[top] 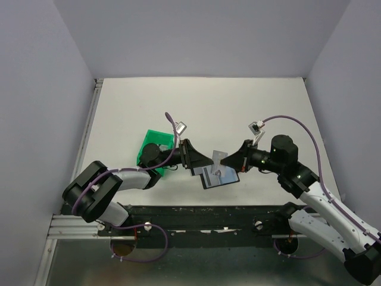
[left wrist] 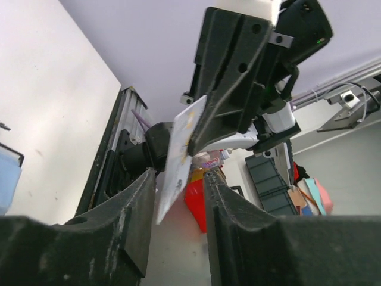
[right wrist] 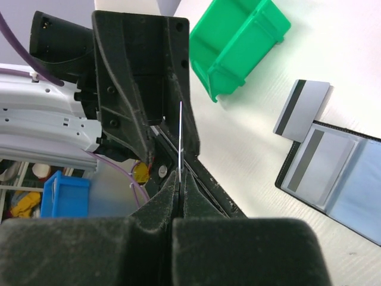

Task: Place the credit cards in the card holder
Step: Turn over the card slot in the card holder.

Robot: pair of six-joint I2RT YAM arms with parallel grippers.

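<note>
Black fingers of my right claw (right wrist: 178,179) are pressed together on the bottom edge of a white card (right wrist: 180,131), which stands upright and shows edge-on in the right wrist view. From above, the right arm reaches in high from the near right, its elbow bent and its wrist pointing left.

The left arm is held high too, stretched rightward from its base. Its claw (left wrist: 178,174) meets the right one nose to nose over the near middle of the tabletop (top: 238,107). The left fingers (left wrist: 134,226) are spread, one on each side of the same card (left wrist: 181,149). I cannot tell whether either finger touches it.

Below the two claws, the card holder (top: 221,177) lies opened flat on the tabletop. In the right wrist view, a grey card with a dark stripe (right wrist: 321,164) sits in its left-hand slot. Another striped grey card (right wrist: 302,107) lies outside, just beside the holder's corner.

Farther left sits a green bin (top: 156,146), with the left arm crossing in front of it.
</note>
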